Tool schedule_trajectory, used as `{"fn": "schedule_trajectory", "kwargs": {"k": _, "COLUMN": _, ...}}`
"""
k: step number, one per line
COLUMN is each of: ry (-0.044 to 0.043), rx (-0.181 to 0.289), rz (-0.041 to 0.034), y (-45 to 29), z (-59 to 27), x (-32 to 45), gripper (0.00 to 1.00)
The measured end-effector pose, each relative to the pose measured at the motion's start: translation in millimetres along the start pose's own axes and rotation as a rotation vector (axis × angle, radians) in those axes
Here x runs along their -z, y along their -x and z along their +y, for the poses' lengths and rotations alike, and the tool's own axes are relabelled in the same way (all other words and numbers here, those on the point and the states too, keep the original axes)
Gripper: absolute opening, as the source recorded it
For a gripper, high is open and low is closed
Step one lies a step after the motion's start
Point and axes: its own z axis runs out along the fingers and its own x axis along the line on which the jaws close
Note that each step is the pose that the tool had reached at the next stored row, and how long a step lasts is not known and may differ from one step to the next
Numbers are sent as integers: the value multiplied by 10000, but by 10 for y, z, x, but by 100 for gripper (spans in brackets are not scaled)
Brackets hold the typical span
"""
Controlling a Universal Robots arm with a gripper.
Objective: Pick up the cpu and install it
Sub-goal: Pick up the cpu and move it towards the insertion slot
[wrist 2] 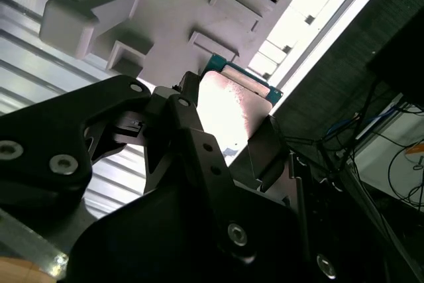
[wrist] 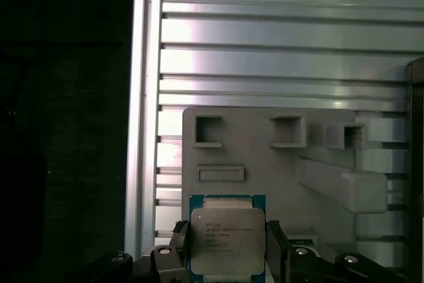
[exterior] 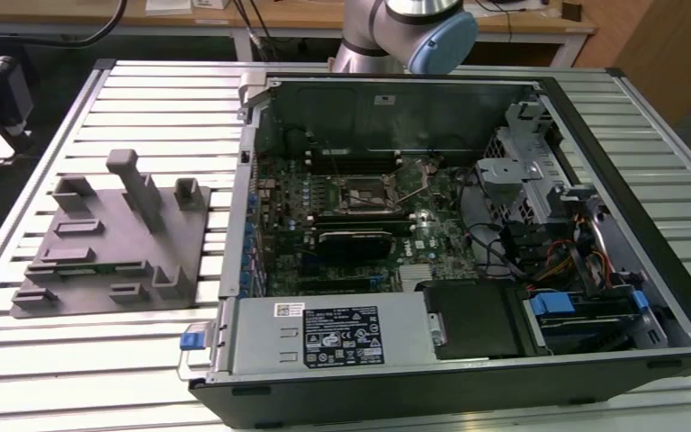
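First wrist view has the cpu (wrist: 227, 243) squarely between the fingers (wrist: 276, 248), which are clamped on its two opposite edges, metal top facing the camera. Past the fingers the grey tray (wrist: 258, 164) of posts and pockets lies on the slatted table (wrist: 265, 44). In the exterior view the open computer case (exterior: 633, 180) holds a board with a dark socket (exterior: 363, 191), and the arm (exterior: 412, 31) stands behind the case's far wall.
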Motion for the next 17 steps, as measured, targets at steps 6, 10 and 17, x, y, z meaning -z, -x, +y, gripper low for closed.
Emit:
{"fn": "schedule_trajectory", "kwargs": {"k": 6, "ry": 0, "rx": 0, "rz": -1, "y": 0, "z": 3, "x": 31, "gripper": 54}}
{"fn": "schedule_trajectory", "kwargs": {"k": 10, "ry": 0, "rx": 0, "rz": -1, "y": 0, "z": 5, "x": 46, "gripper": 54}}
{"fn": "schedule_trajectory", "kwargs": {"k": 17, "ry": 0, "rx": 0, "rz": -1, "y": 1, "z": 8, "x": 70, "gripper": 54}}
